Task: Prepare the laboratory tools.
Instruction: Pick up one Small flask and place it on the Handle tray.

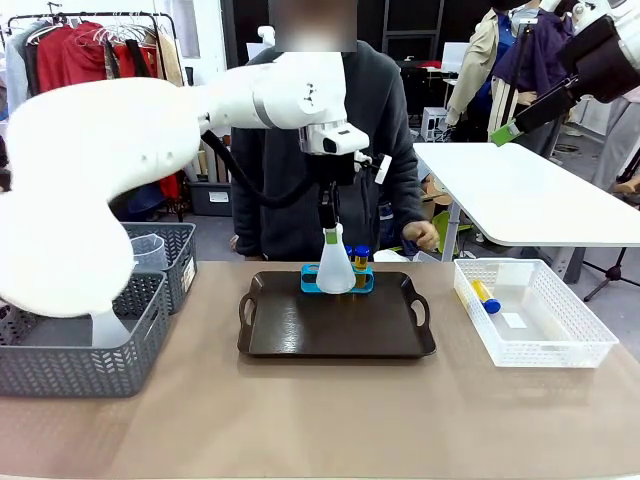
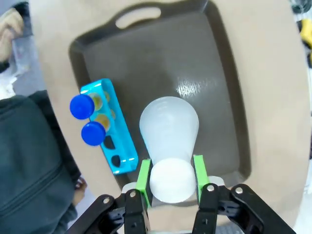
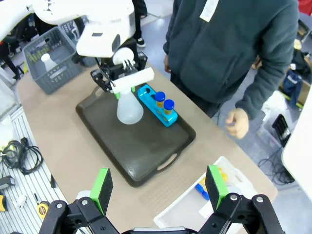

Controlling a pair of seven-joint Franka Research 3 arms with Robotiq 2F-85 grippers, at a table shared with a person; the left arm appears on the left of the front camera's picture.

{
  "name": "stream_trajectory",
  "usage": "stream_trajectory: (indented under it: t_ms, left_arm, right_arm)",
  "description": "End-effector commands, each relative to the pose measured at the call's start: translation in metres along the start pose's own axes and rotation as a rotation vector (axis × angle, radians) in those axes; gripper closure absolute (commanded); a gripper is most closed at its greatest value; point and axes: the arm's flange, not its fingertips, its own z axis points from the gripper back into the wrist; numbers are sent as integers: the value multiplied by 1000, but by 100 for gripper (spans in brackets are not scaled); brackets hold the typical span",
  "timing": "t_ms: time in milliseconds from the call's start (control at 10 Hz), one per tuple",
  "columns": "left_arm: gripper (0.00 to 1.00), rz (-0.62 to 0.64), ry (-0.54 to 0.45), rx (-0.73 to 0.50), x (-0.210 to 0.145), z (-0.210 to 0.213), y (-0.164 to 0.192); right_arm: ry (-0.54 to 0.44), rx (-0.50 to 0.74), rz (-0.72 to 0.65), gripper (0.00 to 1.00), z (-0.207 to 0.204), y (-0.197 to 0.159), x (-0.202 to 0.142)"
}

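- The left gripper [image 2: 171,178] is clamped on the neck of the conical flask [image 2: 169,129], one green pad on each side. The flask hangs upright over the far part of the tray [image 1: 330,335], just beside the blue rack [image 2: 119,141]. I cannot tell whether its base touches the tray.
- The neck looks smooth and rounded, so an off-centre pinch could let the flask slip or swing.
- Any sideways drift while lowering could bump the rack and topple its two blue-capped tubes [image 2: 82,106].
- If it is let go above the tray, the light flask may tip over.
- The right gripper [image 3: 160,187] is spread wide and empty, high above the table [image 1: 320,420], so it threatens nothing from there.
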Motion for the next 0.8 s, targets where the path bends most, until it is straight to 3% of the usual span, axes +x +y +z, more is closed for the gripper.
stream_trajectory:
  t_ms: [0,300,700]
  left_arm:
    - [100,-48,24,-13,34,12,51]
    - [100,-22,-10,-6,63,-9,61]
    - [100,-42,21,-28,71,-43,62]
  right_arm:
    - [-19,12,0,0,1,-1,1]
    - [-19,12,0,0,1,-1,1]
    - [-19,12,0,0,1,-1,1]
